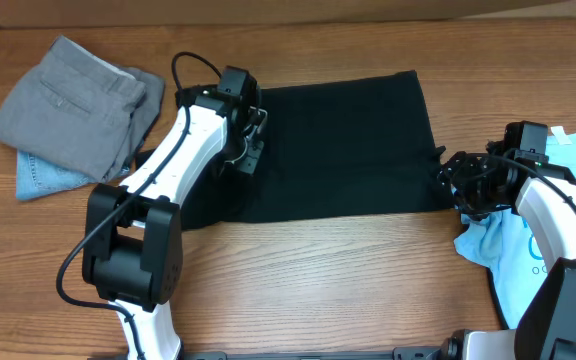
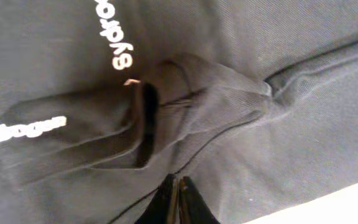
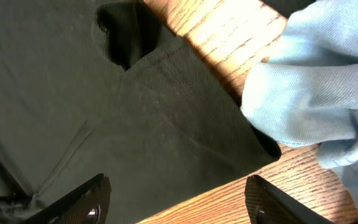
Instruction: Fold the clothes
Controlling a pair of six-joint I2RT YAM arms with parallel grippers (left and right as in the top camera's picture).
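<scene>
One black T-shirt [image 1: 348,145], wooden table [image 1: 318,270]

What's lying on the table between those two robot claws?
The black T-shirt, spread flat, fills the stretch from left gripper to right gripper, seen overhead.

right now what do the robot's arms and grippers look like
White rounded links and black joints on the left arm and right arm. The left gripper and right gripper are black, two fingers each. A black cable loops over the left arm.
</scene>
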